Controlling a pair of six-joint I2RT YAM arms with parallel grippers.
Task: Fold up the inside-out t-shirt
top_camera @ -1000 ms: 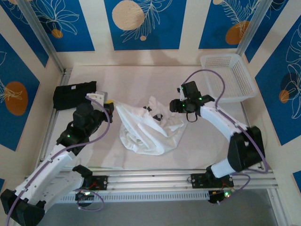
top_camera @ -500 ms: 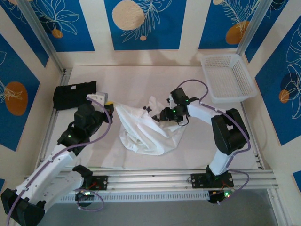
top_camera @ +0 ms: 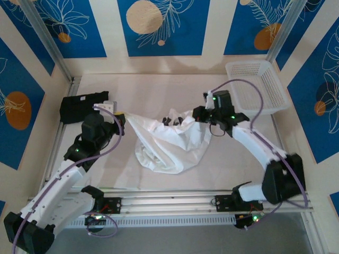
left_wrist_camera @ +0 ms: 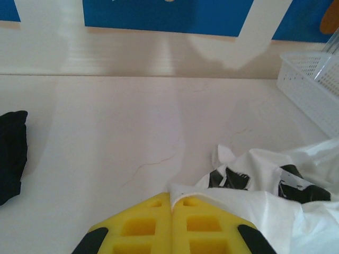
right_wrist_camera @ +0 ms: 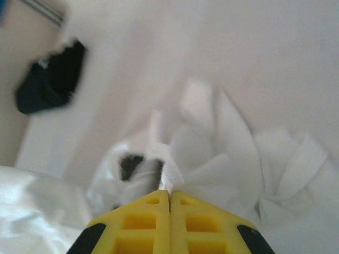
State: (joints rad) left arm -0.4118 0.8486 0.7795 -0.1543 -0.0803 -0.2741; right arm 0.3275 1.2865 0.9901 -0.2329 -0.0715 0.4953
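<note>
Arms angled inward.
Both the left gripper [top_camera: 121,115] and right gripper [top_camera: 196,113] clamped the crumpled thin white cloth t-shirt [top_camera: 170,144], top edge slack between them.

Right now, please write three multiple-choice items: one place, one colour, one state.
1. Where is the white plastic mesh basket? A far right corner; B far left; C near edge.
2. Colour of the cloth garment at far left? A red; B black; C green.
3. The right gripper is: A wide open; B shut, empty; C shut on the thin white cloth t-shirt.
Key: A, it stands far right; B, it looks black; C, cloth sits pinched between closed jaws.
</note>
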